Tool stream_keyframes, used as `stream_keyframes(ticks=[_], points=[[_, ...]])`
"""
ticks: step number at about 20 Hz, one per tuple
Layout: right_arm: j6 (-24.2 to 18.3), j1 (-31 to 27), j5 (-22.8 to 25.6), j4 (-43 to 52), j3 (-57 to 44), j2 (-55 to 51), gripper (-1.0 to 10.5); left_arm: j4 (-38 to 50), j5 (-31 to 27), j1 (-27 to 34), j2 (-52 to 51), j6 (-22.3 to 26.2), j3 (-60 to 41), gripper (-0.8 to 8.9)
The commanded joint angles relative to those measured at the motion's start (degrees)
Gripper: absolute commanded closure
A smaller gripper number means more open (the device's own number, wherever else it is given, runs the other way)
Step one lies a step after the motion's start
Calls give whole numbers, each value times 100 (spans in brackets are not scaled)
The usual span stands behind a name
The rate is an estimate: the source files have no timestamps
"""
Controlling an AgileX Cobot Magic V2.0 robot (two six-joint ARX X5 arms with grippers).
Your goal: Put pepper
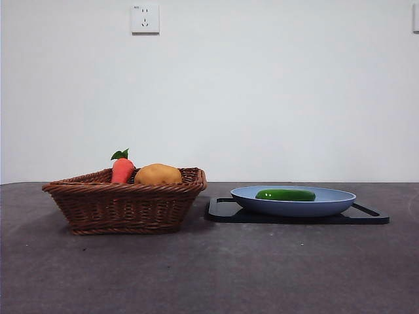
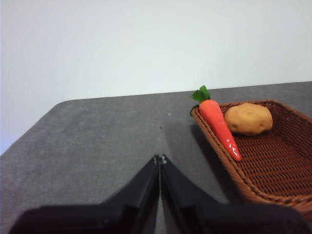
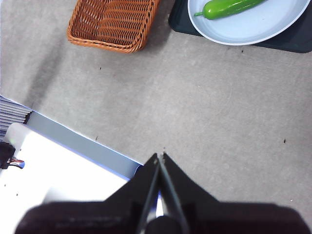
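The pepper (image 1: 285, 195) lies on its side in the blue plate (image 1: 334, 204), and the plate stands on a black tray (image 1: 366, 216) on the grey table (image 1: 209, 268). Just beside the tray is a brown wicker basket (image 1: 124, 206); inside it a carrot (image 1: 122, 170) leans on the wall, and a potato (image 1: 158, 174) rests close to it. The left claw (image 2: 159, 158) is closed and holds nothing, above the table near the basket. The right claw (image 3: 160, 157) is also closed and empty, high over the table, well apart from the plate.
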Motion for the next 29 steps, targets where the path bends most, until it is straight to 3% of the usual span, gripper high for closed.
stream_keyframes(ticks=[1, 10, 27, 29], points=[[15, 28, 4, 48, 107, 33, 936, 48, -9, 20, -103, -79, -153, 805], [15, 28, 7, 48, 107, 33, 936, -872, 15, 20, -103, -77, -179, 805], [13, 28, 24, 48, 107, 28, 936, -699, 11, 20, -96, -74, -179, 805], [-348, -92, 59, 118, 107, -153, 936, -699, 11, 20, -96, -74, -179, 805]])
